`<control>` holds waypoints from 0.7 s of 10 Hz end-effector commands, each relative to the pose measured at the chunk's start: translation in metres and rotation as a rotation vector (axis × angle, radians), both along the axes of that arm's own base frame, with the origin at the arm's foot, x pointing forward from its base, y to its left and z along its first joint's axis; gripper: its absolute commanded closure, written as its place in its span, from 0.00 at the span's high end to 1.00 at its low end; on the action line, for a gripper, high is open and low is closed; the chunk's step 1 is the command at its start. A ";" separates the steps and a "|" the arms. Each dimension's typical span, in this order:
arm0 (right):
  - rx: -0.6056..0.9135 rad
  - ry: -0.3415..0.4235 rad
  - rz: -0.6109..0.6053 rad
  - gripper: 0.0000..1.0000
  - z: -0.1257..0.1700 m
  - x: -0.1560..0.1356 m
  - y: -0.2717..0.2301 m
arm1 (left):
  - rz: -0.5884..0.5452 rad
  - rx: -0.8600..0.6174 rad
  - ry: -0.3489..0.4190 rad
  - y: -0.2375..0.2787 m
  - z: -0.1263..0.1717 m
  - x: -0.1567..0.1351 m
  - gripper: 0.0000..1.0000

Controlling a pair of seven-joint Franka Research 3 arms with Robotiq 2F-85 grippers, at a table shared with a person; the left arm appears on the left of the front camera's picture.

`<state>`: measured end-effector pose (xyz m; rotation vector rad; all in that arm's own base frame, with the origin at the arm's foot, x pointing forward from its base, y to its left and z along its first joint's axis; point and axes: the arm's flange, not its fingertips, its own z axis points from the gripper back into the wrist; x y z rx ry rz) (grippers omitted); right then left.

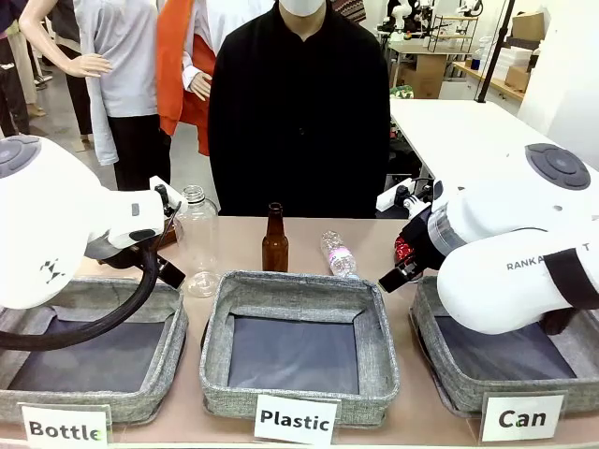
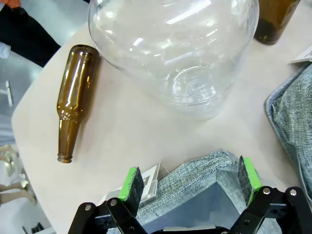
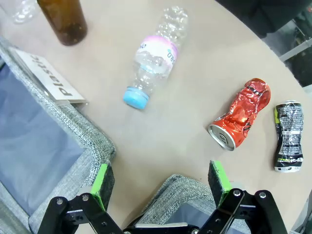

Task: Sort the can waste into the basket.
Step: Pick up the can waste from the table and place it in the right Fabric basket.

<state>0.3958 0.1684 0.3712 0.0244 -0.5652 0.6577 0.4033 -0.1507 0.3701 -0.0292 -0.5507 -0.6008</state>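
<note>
A shiny red crushed can (image 3: pixel 241 113) lies on the table beyond the corner of the Can basket (image 3: pixel 176 192). A dark crushed can (image 3: pixel 288 136) with white print lies beside it. My right gripper (image 3: pixel 160 183) hangs open above that basket corner, with nothing between its green pads and short of both cans. In the front view the red can (image 1: pixel 403 249) peeks out behind my right arm, and the grey basket (image 1: pixel 449 379) stands at the right behind its "Can" card (image 1: pixel 521 418). My left gripper (image 2: pixel 189 179) is open and empty over the corner of the Bottle basket (image 2: pixel 195 168).
A small clear plastic bottle (image 3: pixel 156 56) lies near the Plastic basket (image 1: pixel 298 285). An upright brown bottle (image 1: pixel 275 240) and a large clear bottle (image 1: pixel 197 238) stand behind the baskets. Another brown bottle (image 2: pixel 73 100) lies at the table's left edge. A person stands at the far side.
</note>
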 end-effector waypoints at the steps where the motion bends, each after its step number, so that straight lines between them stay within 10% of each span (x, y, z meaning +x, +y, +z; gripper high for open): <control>1: 0.001 0.000 0.000 1.00 0.000 0.000 0.000 | 0.000 0.000 0.000 0.000 0.000 0.000 1.00; 7: 0.001 0.000 0.000 1.00 0.000 0.000 0.000 | 0.000 0.000 0.000 0.000 0.000 0.000 1.00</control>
